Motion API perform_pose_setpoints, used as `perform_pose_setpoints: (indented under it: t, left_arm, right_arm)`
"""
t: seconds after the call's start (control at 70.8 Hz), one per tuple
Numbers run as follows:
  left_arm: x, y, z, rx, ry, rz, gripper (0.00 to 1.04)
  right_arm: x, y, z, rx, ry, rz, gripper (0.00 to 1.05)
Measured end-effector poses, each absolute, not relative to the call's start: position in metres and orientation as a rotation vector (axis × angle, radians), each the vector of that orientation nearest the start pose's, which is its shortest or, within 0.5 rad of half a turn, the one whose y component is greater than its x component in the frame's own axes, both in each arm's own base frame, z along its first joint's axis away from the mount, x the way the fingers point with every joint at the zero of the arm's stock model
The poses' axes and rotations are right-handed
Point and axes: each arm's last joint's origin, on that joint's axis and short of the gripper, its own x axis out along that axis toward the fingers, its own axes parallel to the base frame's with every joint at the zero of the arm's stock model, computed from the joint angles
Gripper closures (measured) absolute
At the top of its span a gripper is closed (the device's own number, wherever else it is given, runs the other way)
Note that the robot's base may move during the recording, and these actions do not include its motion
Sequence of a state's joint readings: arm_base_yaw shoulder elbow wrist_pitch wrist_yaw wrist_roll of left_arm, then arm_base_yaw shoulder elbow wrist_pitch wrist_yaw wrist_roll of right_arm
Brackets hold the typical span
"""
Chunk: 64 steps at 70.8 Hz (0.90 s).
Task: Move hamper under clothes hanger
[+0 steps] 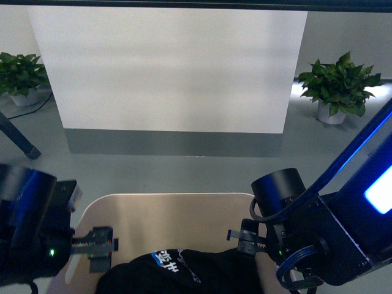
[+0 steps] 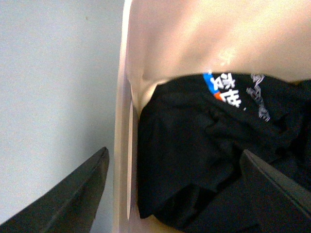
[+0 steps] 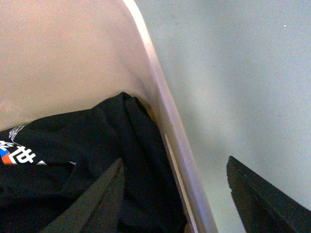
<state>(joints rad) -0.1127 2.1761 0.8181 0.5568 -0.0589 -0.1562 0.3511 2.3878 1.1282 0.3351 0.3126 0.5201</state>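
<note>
Left claw [image 2: 174, 153] straddling hamper [image 1: 171, 214] rim, right claw [image 3: 174, 162] likewise, jaws apparently apart

The hamper [image 1: 184, 214] looked smooth, faintly glossy plastic; inside it the black garment [image 1: 202, 275] was soft matt cloth.

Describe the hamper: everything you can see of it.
The hamper is a beige tub of smooth, plastic-looking material, with rounded corners and a rolled rim. It sits upright on the grey floor, directly before the robot; its near edge is out of frame. A narrow slot runs below the rim at each end. A crumpled black garment with white and blue print lies inside. The left gripper and right gripper each straddle an end rim, jaws open.
</note>
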Motion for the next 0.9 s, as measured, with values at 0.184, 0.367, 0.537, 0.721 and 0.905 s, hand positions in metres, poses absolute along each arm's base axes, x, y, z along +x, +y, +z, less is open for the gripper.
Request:
perform_pose_setpoints:
  t: [0.184,0.367,0.537,0.721,0.905]
  left_arm:
    - [0.368,-0.040,0.088,-0.082,0.661,-0.015,0.07]
    - [0.377,-0.047,0.153,-0.061,0.528,-0.056,0.07]
    - [0.378,-0.054,0.221,-0.039,0.387,-0.106,0.07]
    - [0.364,-0.058,0.294,-0.043,0.204,-0.158,0.07]
    - [0.335,-0.058,0.345,-0.013,-0.021,-0.185,0.07]
  right_arm:
    - [0.390,0.127,0.032,0.210,0.766,-0.189,0.06]
    - [0.396,0.125,0.078,0.195,0.681,-0.182,0.08]
    - [0.399,0.127,0.140,0.160,0.566,-0.164,0.08]
    - [0.394,0.133,0.223,0.117,0.370,-0.154,0.08]
    - [0.371,0.139,0.293,0.077,0.108,-0.163,0.08]
